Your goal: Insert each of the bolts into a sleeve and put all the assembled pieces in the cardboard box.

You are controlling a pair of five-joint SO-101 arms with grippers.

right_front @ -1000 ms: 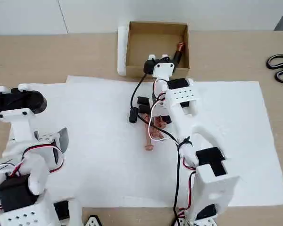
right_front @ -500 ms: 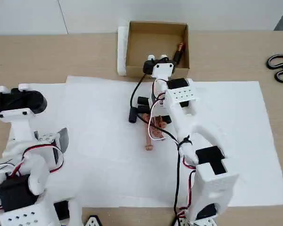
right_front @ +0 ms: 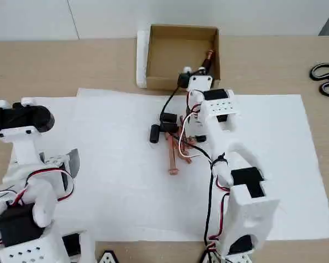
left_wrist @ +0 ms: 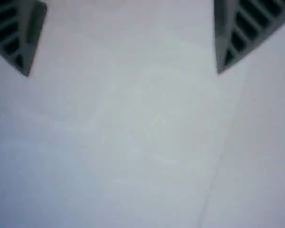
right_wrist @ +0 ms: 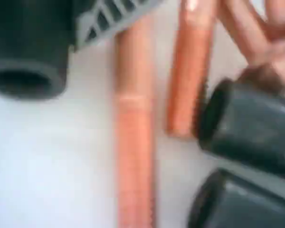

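Note:
Several copper bolts [right_front: 172,159] and black sleeves [right_front: 154,133] lie in a loose pile on the white sheet, just in front of the cardboard box [right_front: 148,55]. One bolt seated in a sleeve [right_front: 207,61] rests in the box's right corner. My right gripper [right_front: 182,127] hangs low over the pile, under its own wrist. Close beneath it are two bolts [right_wrist: 133,133] side by side, a sleeve's open end [right_wrist: 28,47] and two more sleeves [right_wrist: 251,133]. Far off at the sheet's left edge, my left gripper [right_front: 66,161] [left_wrist: 121,71] stands open over bare paper.
The white sheet [right_front: 115,164] covers most of the wooden table. A white block [right_front: 141,57] leans against the box's left wall. Black scissors [right_front: 326,76] lie at the far right edge. Wires from the right arm trail across the pile.
The right arm has shifted a little to the right over the pile, uncovering more of the sleeves. The left arm has kept still.

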